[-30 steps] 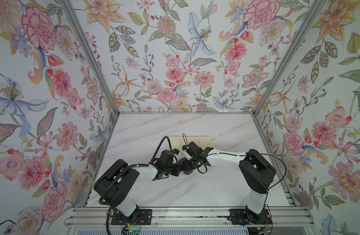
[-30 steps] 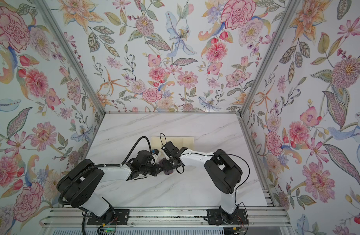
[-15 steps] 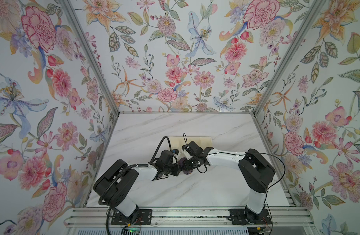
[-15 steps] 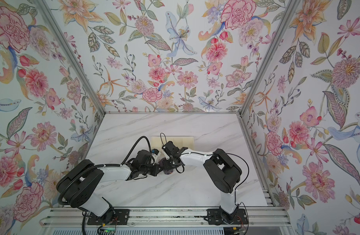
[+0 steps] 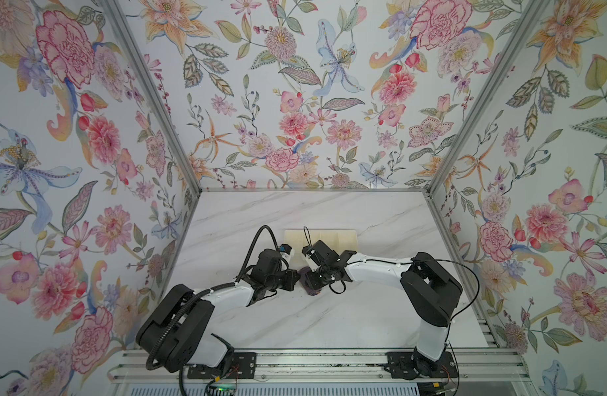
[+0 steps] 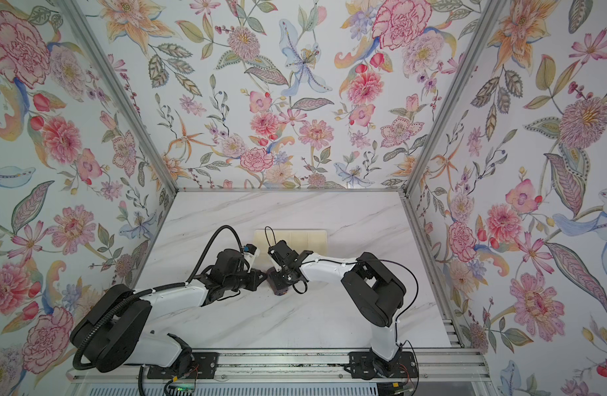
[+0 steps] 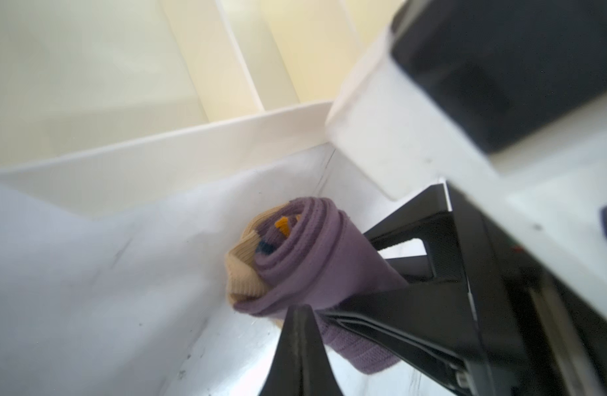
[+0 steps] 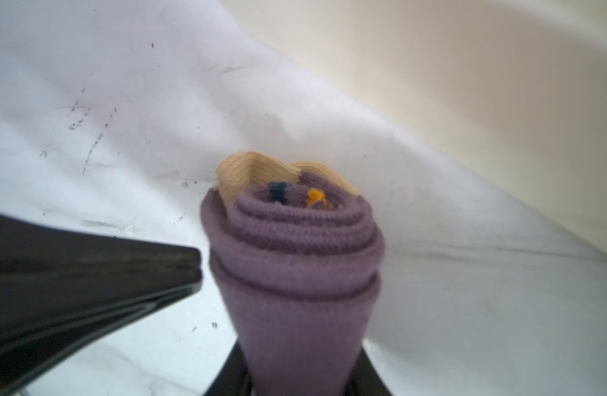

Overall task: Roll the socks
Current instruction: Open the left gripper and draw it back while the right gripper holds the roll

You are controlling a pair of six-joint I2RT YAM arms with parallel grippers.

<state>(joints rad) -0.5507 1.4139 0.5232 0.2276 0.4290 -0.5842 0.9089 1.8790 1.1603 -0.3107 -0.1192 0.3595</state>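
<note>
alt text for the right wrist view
A roll of purple socks, spiral end facing the camera with navy and orange specks at its core and tan fabric behind, is gripped by the right gripper. The shut left gripper points at its side; a marble table and cream tray lie beyond.

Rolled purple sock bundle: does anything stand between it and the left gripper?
Nothing visible does. The shut black left gripper has its tip just beside the rolled purple ribbed sock bundle, with only a sliver of bare white marble tabletop between them. The right gripper grips the bundle.
</note>
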